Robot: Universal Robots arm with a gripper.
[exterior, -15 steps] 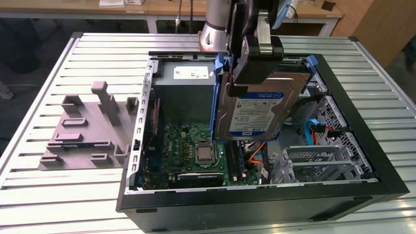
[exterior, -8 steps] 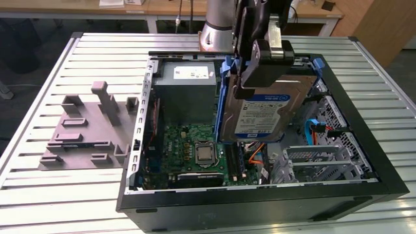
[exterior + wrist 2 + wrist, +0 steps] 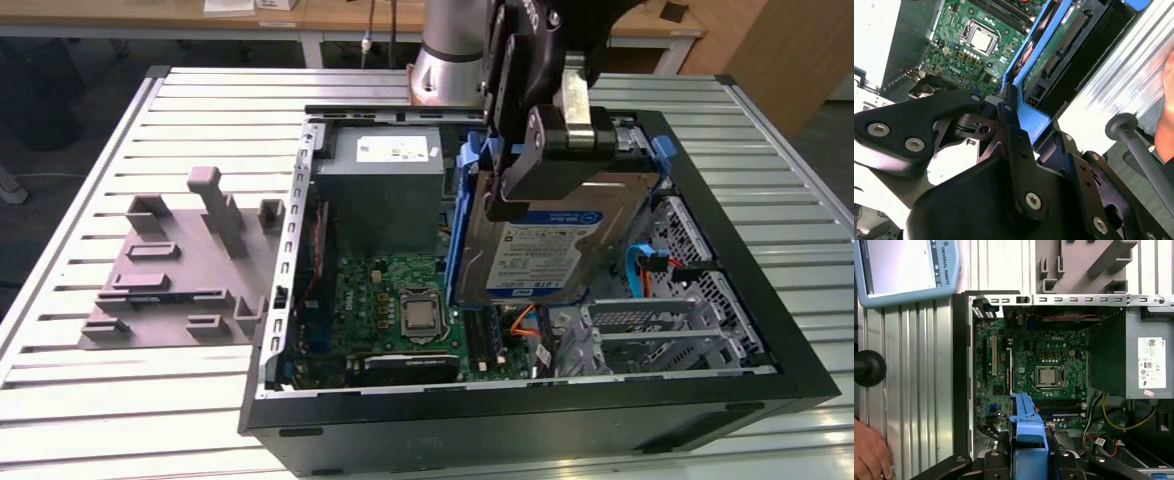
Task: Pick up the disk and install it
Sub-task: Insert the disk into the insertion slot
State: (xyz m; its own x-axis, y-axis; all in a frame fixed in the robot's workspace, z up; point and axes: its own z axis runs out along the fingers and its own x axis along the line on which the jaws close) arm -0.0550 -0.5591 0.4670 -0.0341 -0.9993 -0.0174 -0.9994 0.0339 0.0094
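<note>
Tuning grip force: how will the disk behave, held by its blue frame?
Probably rigid and dense for its size: the disk shows a metal body. The gripper pinches the blue frame at one end, so it may flex or tilt.

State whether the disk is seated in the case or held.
Held: the tool clamps the disk by its blue frame, above the open case.

We log a white and blue label (image 3: 547, 252) on the disk (image 3: 587, 205); we cannot make out its print. White sticker (image 3: 1151, 362) on the power-supply box (image 3: 1109, 355): fine print, illegible to us. Lettering along the screen bezel (image 3: 947, 265). White markings on the motherboard (image 3: 1054, 352).
</note>
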